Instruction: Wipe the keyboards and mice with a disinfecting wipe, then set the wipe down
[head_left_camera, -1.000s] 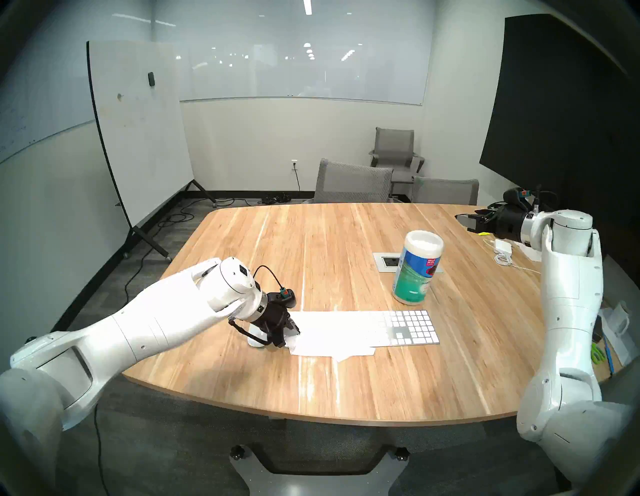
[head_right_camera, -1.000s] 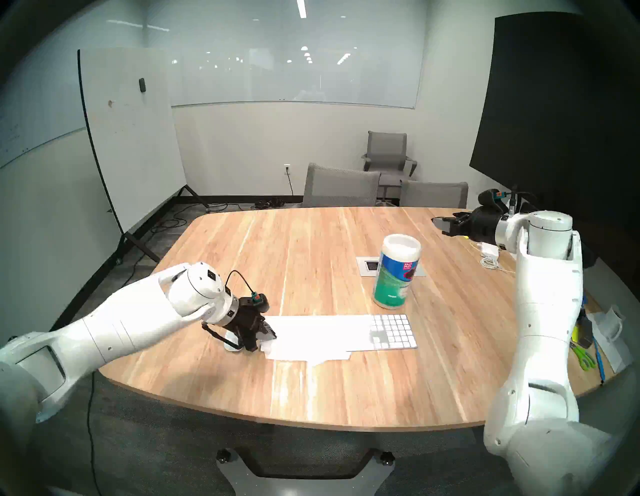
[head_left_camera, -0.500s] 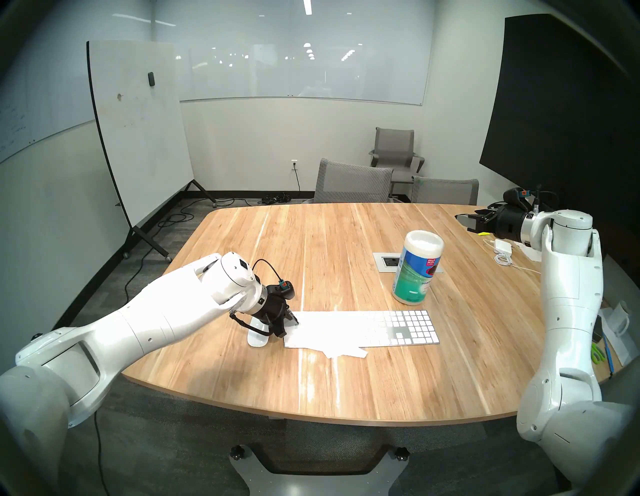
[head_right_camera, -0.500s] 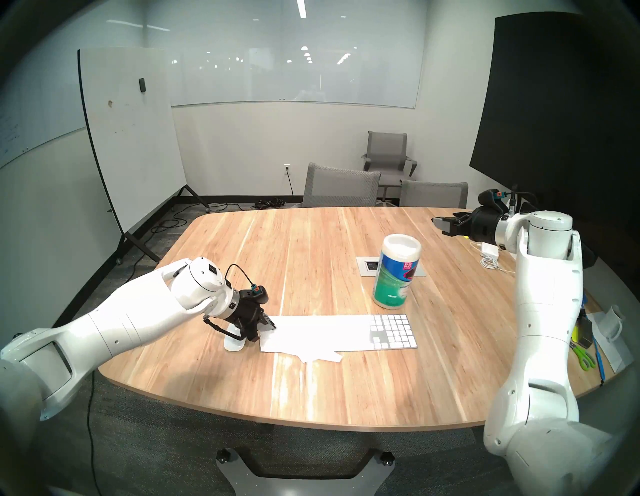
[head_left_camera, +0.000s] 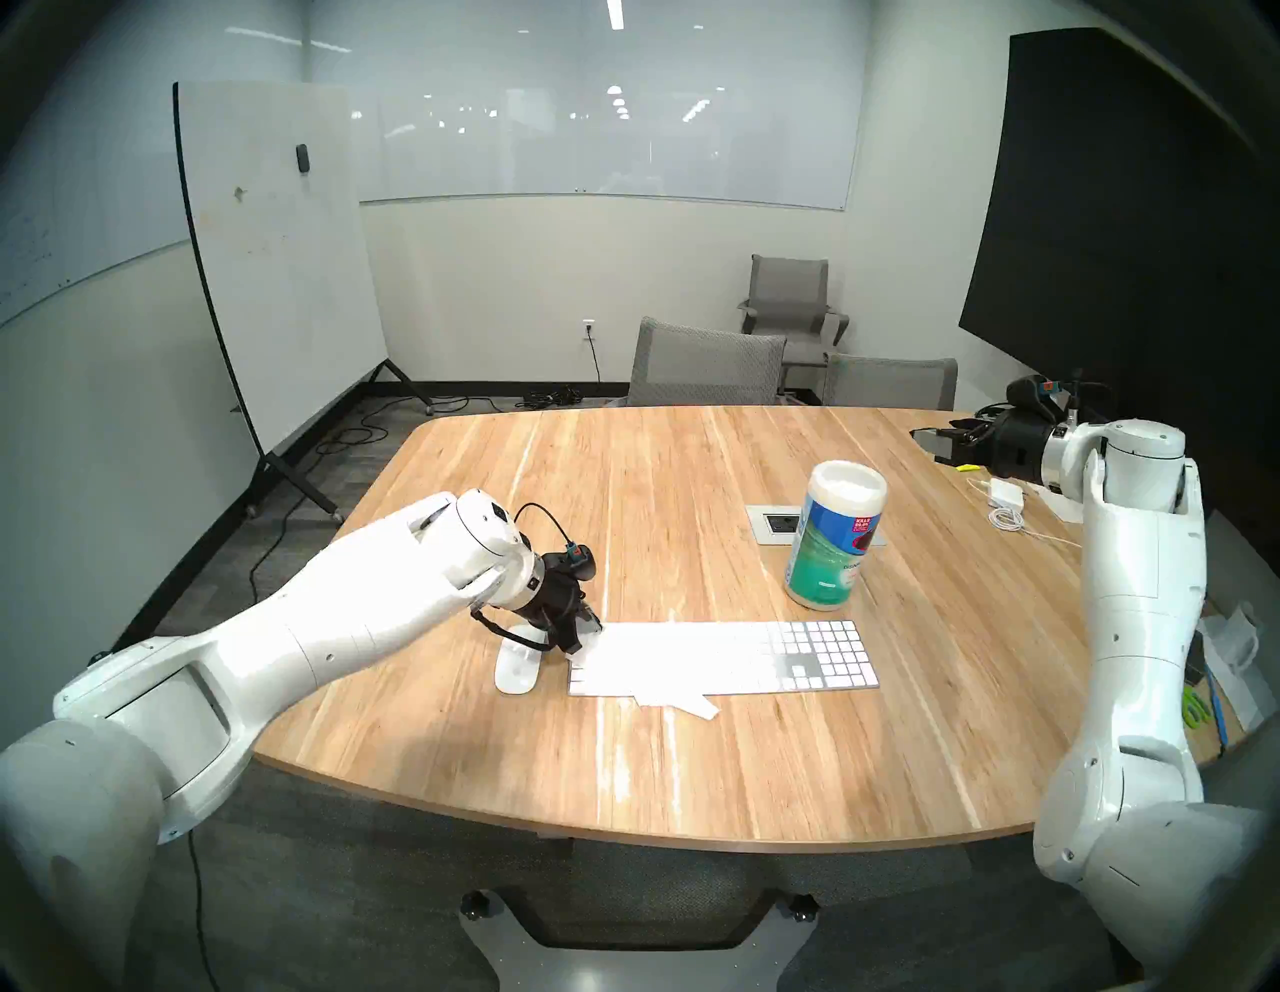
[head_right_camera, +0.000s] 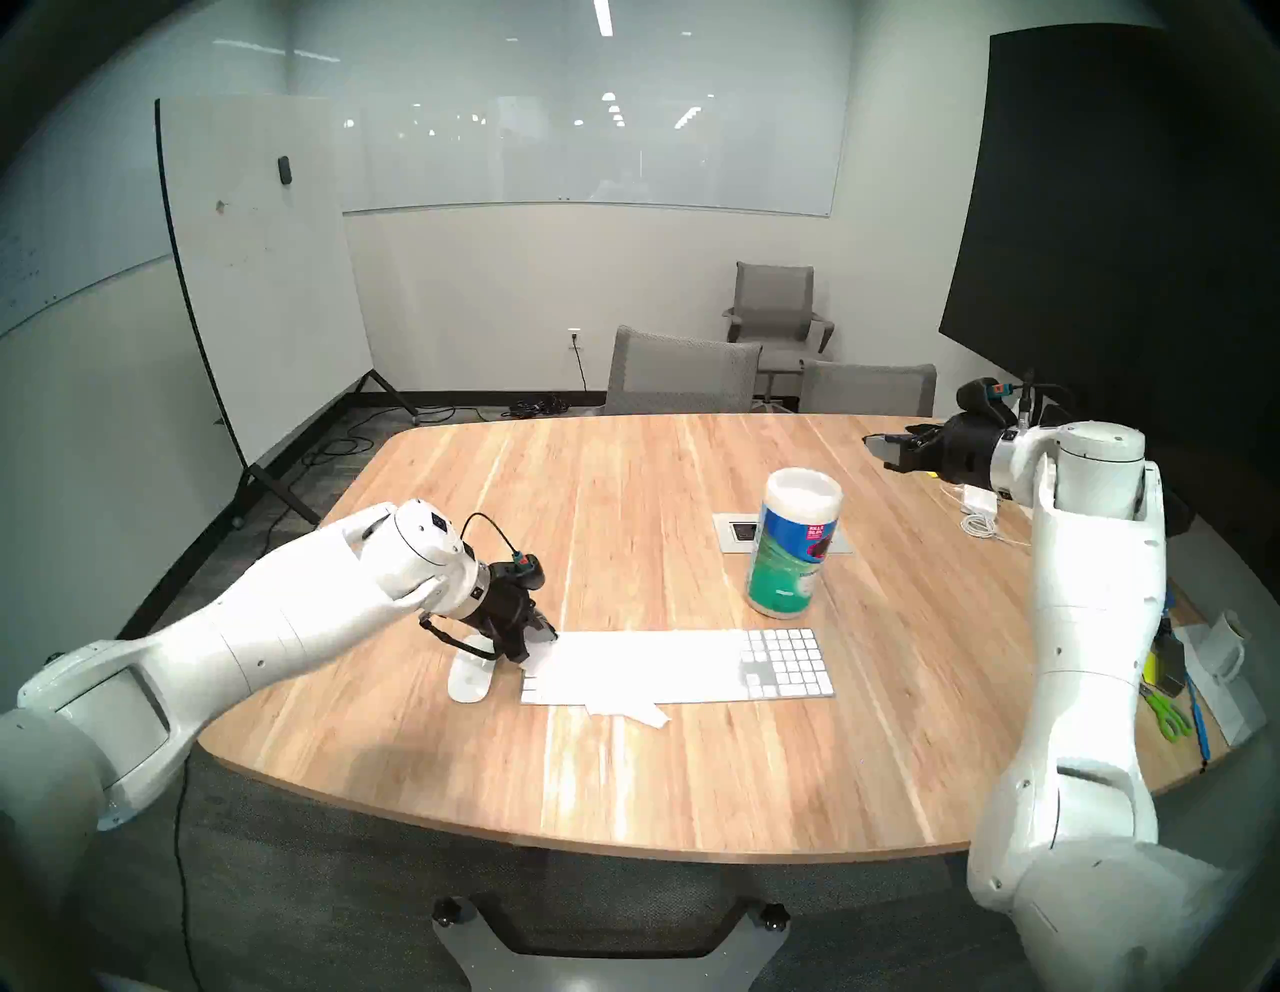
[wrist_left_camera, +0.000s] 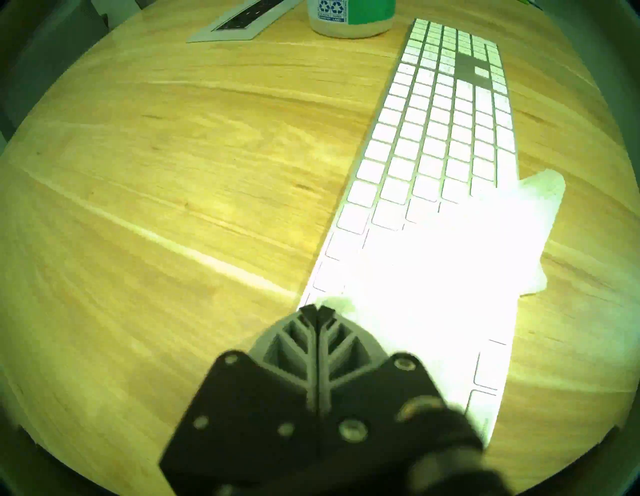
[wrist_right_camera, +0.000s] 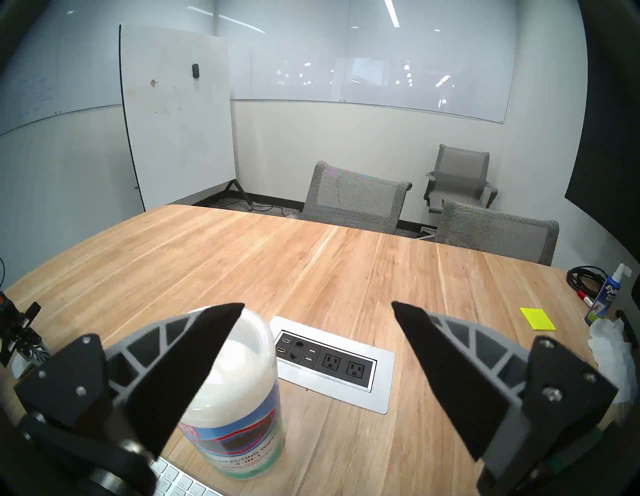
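L jaws (wrist_left_camera: 317, 309) are pinched tight on a corner of the wipe (head_left_camera: 647, 668), which trails from the tips across the left half of the keyboard (head_left_camera: 821, 654), one flap spilling off the front edge onto the bench (head_left_camera: 692, 485). The mouse (head_left_camera: 516, 665) sits just behind and to the side of the L jaws, clear of the wipe. I'd judge the keyboard pass underway w/ the numpad end beyond the tips uncovered, mouse and set-down left; far off past the canister (head_left_camera: 834, 537), R jaws (wrist_right_camera: 317, 346) hang wide, empty.
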